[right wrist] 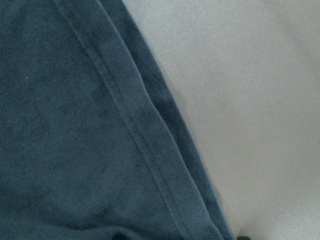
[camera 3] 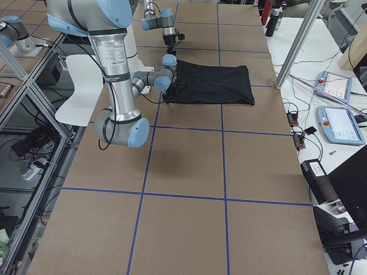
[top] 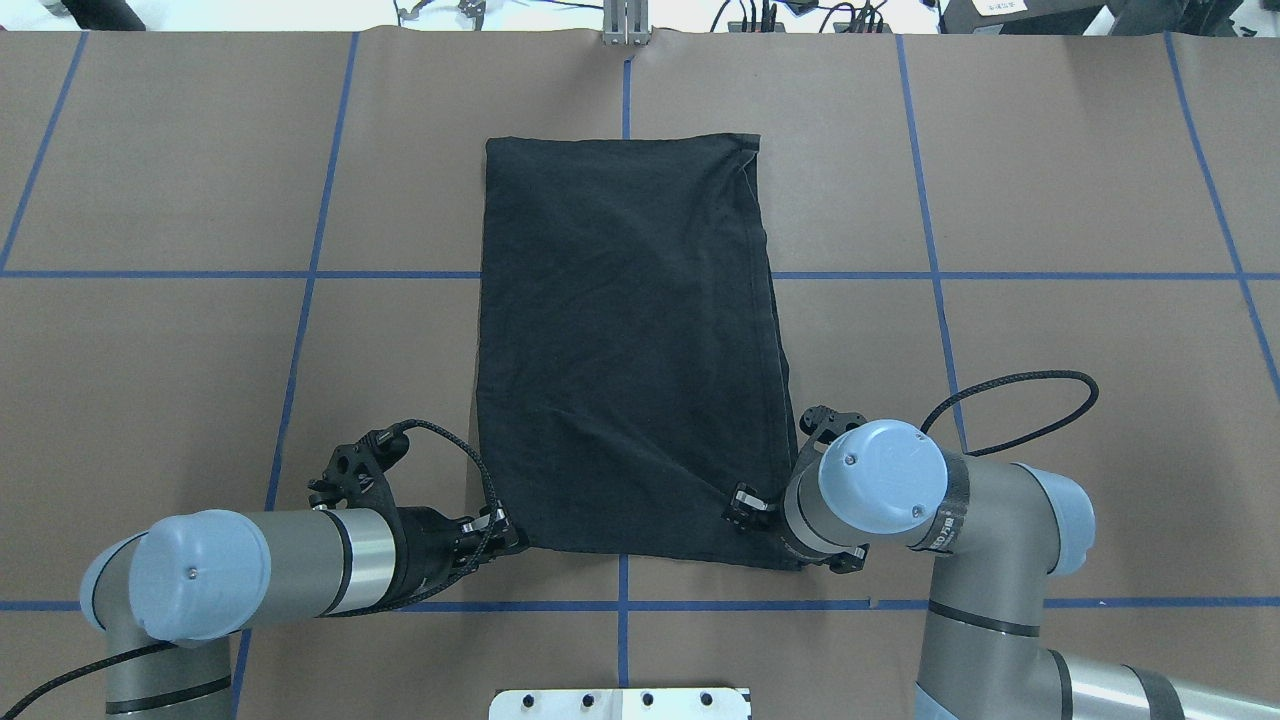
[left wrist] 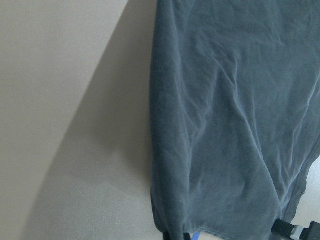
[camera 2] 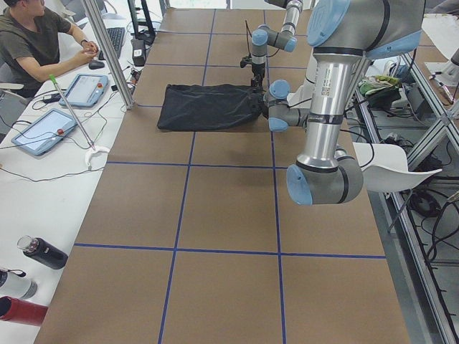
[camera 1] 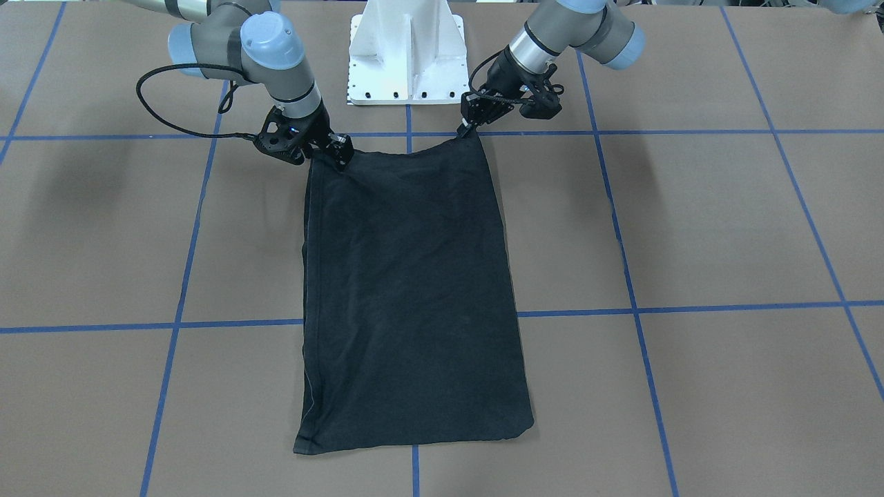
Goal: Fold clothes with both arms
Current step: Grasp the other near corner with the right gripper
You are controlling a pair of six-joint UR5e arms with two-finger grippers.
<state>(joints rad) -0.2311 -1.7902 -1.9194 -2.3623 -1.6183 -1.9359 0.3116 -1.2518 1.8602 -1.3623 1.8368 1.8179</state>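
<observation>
The clothes are one black T-shirt, plain side up, folded into a long rectangle that runs from the robot's side toward the table's far side. My left gripper is shut on the near corner on my left, which is drawn up into a point. On the other near corner, my right gripper is still open, just closing. The near edge is raised slightly in the exterior left view. Both wrist views show dark cloth and bare table.
The white pedestal base stands just behind the shirt's near edge. Blue tape lines grid the brown table. A person sits at a side bench with tablets; bottles lie there.
</observation>
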